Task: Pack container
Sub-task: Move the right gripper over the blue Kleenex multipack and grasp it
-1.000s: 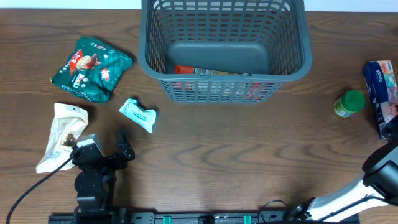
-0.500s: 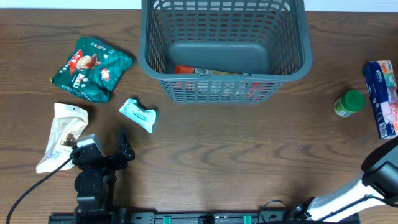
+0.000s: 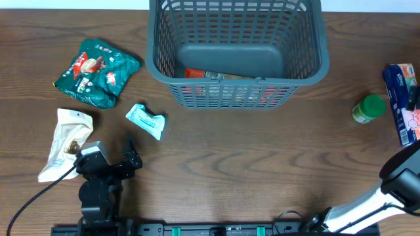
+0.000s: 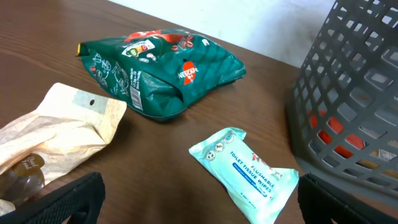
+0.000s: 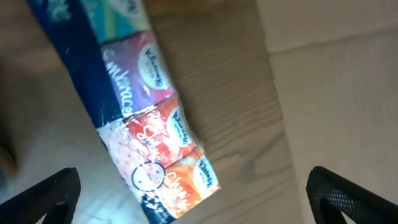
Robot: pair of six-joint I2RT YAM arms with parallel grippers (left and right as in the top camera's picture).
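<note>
A dark wooden surface (image 3: 216, 164) is seen from above, with two robot arms rising from its near edge.

At the near left, the left tool (image 3: 108, 162) sits low over the surface. Its two fingers are spread wide apart and hold nothing. A black cable (image 3: 29, 200) trails from it toward the near edge.

Just beside that tool, on its left, lies a crumpled beige pouch (image 3: 64, 141) with something dark showing through its lower end. A little farther out and to the right is a small pale blue packet of wipes (image 3: 146, 120), lying flat at a slant and apart from the pouch. Farther still, at the left, a puffy green snack bag (image 3: 97, 72) with red and white print lies on its side.

At the near right, the right arm (image 3: 400, 187) reaches up along the edge of the picture. The right tool (image 5: 196, 196) hangs over a long pack of tissues (image 5: 146, 124). Its fingers are wide apart and grip nothing. The tissue pack lies flat near the right edge of the surface, with blue, purple and orange sections. Just beside it, on its left, stands a small jar with a green lid (image 3: 369, 109).

At the far middle stands the basket (image 3: 230, 97). It is large, dark grey and rectangular, with rounded corners, slotted sides and a solid bottom. It is upright and well apart from both tools. Inside, against its near wall, lies a red and clear packet (image 3: 216, 74).
</note>
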